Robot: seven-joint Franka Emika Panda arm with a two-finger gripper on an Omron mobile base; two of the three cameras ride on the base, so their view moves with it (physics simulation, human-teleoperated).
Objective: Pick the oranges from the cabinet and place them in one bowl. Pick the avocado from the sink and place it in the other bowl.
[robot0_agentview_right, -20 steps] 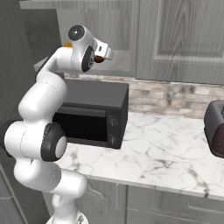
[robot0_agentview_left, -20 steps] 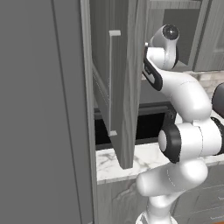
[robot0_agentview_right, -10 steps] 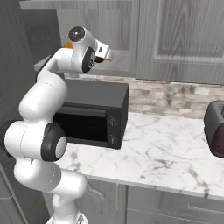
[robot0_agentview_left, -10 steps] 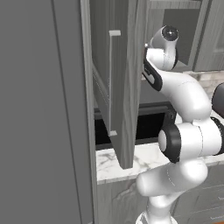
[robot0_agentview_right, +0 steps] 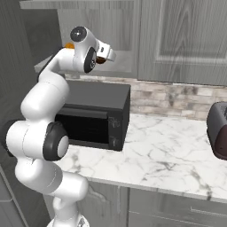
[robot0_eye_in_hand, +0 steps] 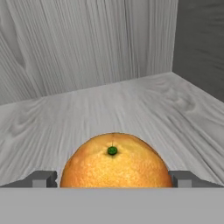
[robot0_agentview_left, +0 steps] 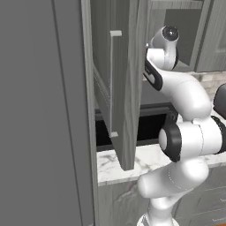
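We count one black microwave on the marble counter, and we take it as our landmark. Directly above it hangs the cabinet, its tall door swung open toward the base so that, in the left base view, the door stands between that camera and the shelf. The arm reaches up over the microwave into the cabinet. In the hand view one orange sits on the wood-grain shelf, green stem dot facing us, and the gripper is spread wide with a finger tip on either side of the fruit (whether they touch its skin we cannot tell). From the right base view we see a sliver of orange behind the wrist and a darker brownish one beside the hand, both above the microwave: two in all there. To the right of the microwave, well apart along the counter, stands one dark toaster.
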